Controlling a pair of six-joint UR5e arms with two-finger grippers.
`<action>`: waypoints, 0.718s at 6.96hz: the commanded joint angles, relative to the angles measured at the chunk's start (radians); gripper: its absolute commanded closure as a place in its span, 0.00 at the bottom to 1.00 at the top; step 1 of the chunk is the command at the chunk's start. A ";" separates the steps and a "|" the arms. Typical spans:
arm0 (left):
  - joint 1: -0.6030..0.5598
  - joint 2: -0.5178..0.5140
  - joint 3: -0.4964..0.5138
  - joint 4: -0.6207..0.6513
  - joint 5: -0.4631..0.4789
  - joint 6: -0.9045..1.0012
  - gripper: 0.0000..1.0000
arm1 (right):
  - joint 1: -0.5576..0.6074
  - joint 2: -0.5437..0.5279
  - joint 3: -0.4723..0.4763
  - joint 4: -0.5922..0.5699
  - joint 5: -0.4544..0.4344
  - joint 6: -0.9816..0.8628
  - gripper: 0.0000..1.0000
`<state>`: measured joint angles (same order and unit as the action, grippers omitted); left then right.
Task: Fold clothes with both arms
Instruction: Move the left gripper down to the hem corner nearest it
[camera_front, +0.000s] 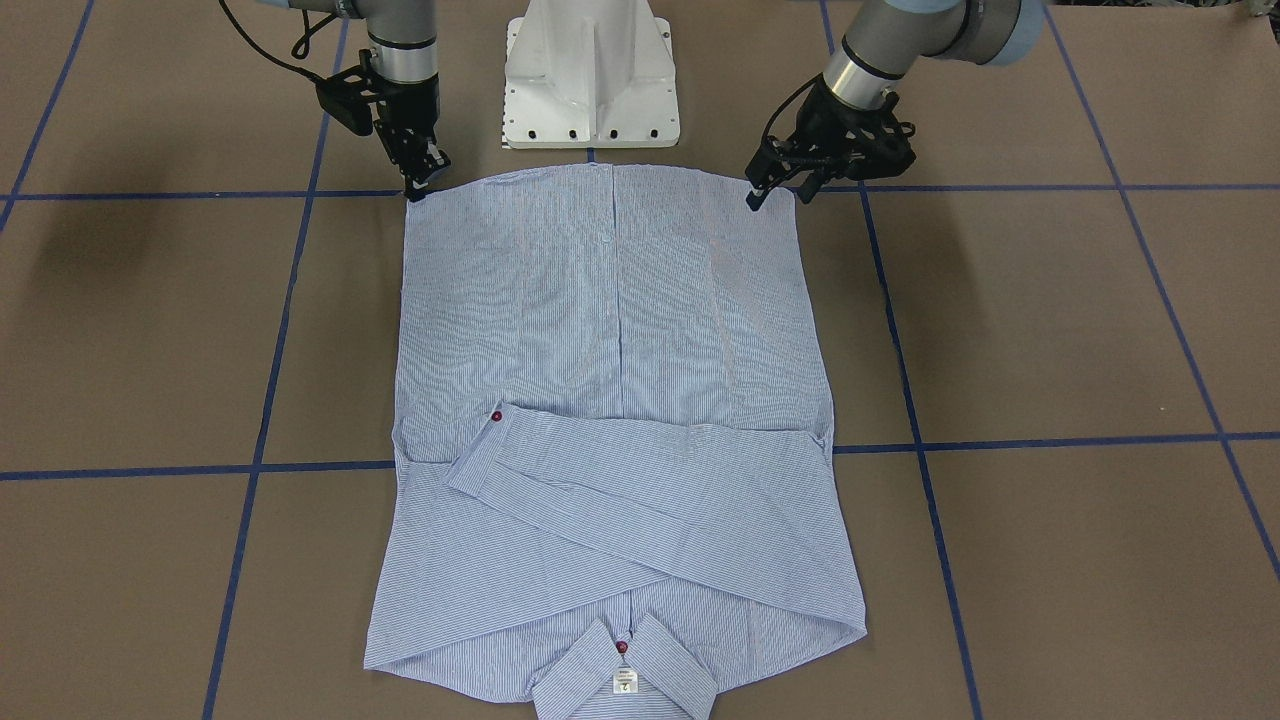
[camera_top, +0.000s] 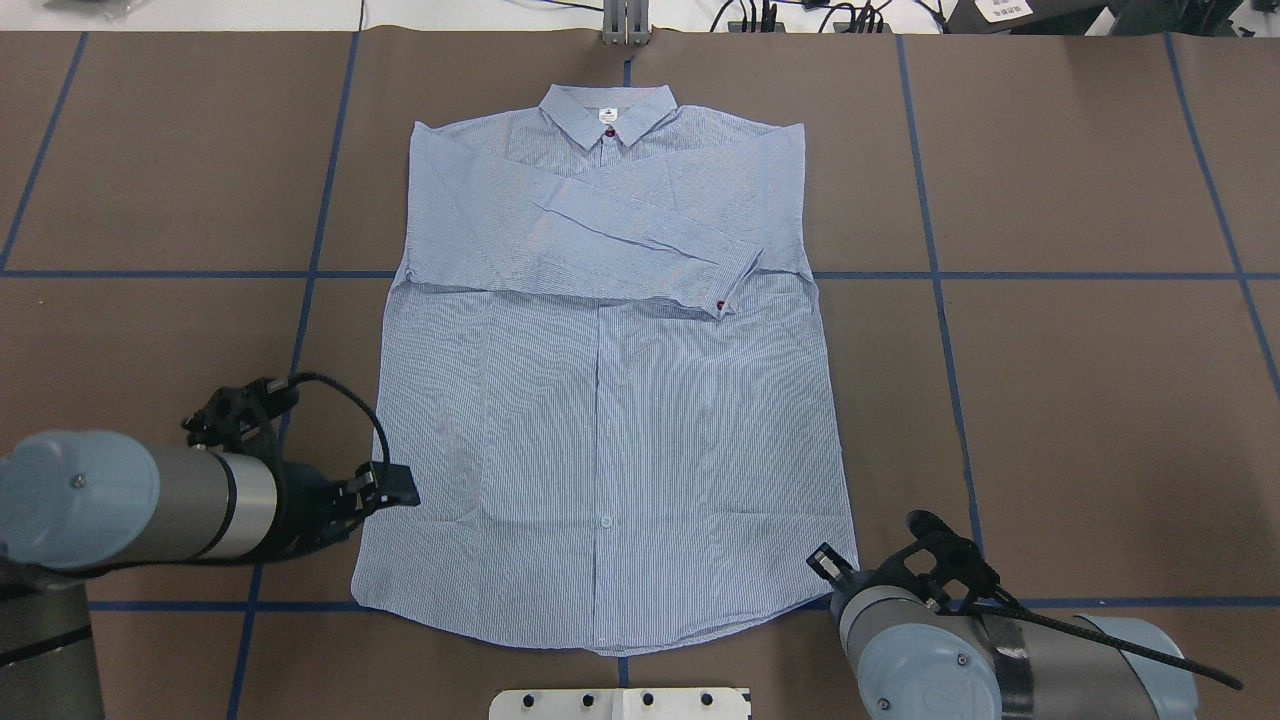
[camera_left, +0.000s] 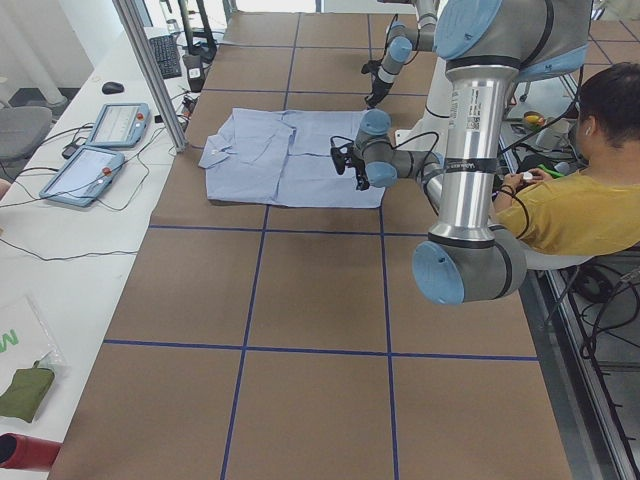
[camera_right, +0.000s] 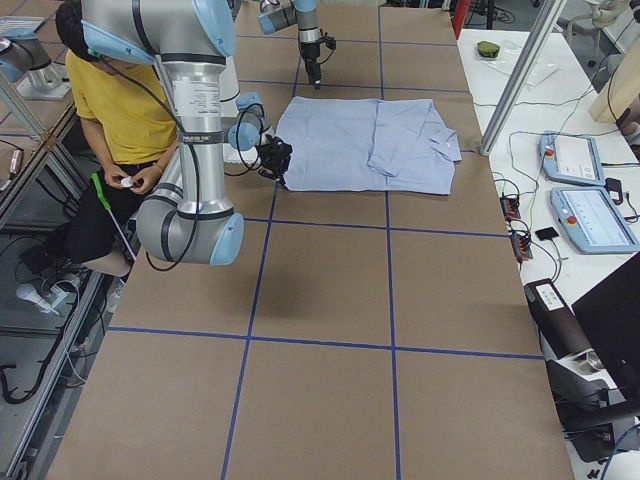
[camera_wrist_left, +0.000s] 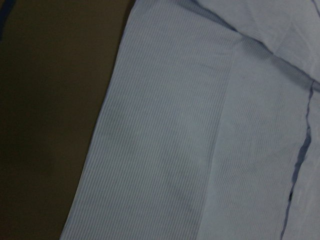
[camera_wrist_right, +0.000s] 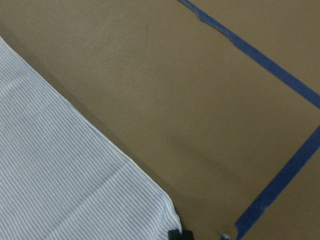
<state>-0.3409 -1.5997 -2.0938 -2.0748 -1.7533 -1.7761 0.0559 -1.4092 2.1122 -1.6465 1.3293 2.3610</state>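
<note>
Shirt (camera_top: 610, 420) lies flat on the brown table (camera_top: 1050, 400), sleeves (camera_top: 640, 235) crossed over its chest (collar (camera_front: 592, 662) cut off in the front view). Left gripper (camera_front: 777, 195) stands spread at one hem corner; right gripper (camera_front: 420, 185), side-on at the other, is shut.

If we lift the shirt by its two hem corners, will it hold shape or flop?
Probably floppy: the shirt lies flat as thin, softly creased cloth, so the hem would likely sag between the right gripper and left gripper. The sleeves, folded loose across its front, may slip when it is raised. It looks light.
</note>
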 joint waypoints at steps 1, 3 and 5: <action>0.104 0.061 -0.006 0.001 0.052 -0.081 0.25 | 0.001 0.001 0.000 0.001 0.001 -0.002 1.00; 0.131 0.060 0.017 0.001 0.074 -0.091 0.29 | 0.001 0.001 0.000 0.001 0.001 -0.002 1.00; 0.132 0.046 0.050 0.001 0.074 -0.091 0.32 | 0.005 0.004 0.000 0.002 0.001 -0.002 1.00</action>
<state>-0.2111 -1.5482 -2.0595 -2.0740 -1.6811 -1.8657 0.0589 -1.4067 2.1123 -1.6456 1.3293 2.3593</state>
